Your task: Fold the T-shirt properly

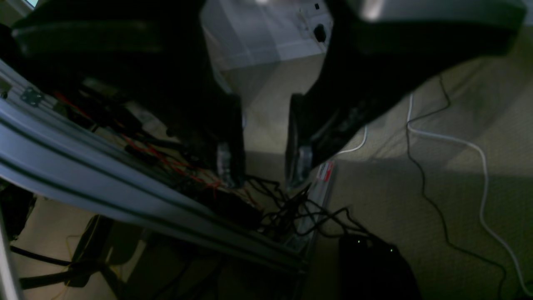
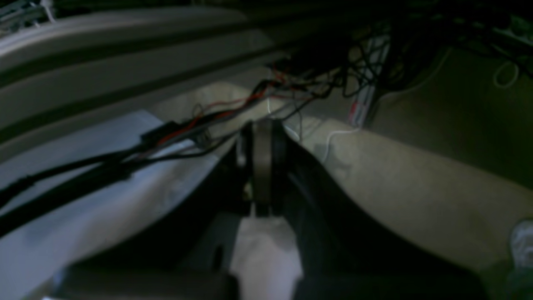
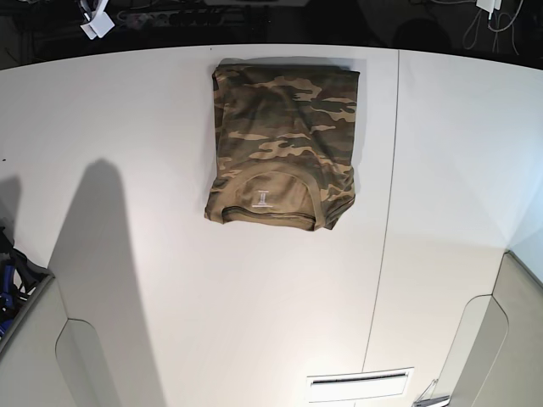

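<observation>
— Left gripper?
— Jaws apart, holding nothing, hanging over tangled cables and carpet, beside an aluminium rail.
— Right gripper?
— Fingers pressed together, empty as far as the dim view tells.
— And the T-shirt?
— Only the base view shows it: folded into a rectangle on the white table, collar toward the camera, neck label showing.

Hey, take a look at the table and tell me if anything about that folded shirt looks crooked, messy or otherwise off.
Nothing much stands out. The T-shirt lies folded into a compact rectangle on the white table, collar and label facing up. Its lower edge runs slightly askew and the right side bulges a little, but nothing is damaged.
</observation>
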